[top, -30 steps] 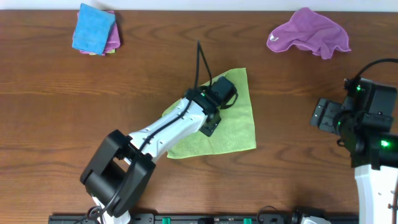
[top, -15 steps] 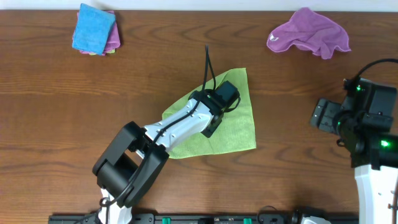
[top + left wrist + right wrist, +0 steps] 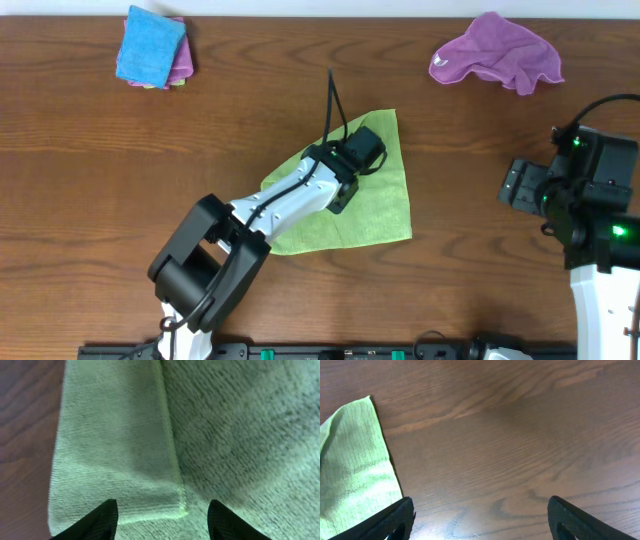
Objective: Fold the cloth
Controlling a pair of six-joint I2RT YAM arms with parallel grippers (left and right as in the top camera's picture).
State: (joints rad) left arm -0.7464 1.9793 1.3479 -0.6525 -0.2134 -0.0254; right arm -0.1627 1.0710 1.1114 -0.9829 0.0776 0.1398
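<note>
A light green cloth lies partly folded on the brown table near the middle. My left gripper hovers low over its upper part. In the left wrist view the cloth fills most of the frame, with a folded flap ending at a hem between my open fingers; the left gripper holds nothing. My right gripper is open and empty over bare wood at the table's right side. A corner of the green cloth shows at the left of the right wrist view.
A crumpled purple cloth lies at the back right. A folded blue cloth on a pink one sits at the back left. The wooden table spans the view.
My left arm shifted slightly to the right over the green cloth between one second ago and half a second ago, then stayed. The right arm has not moved.
</note>
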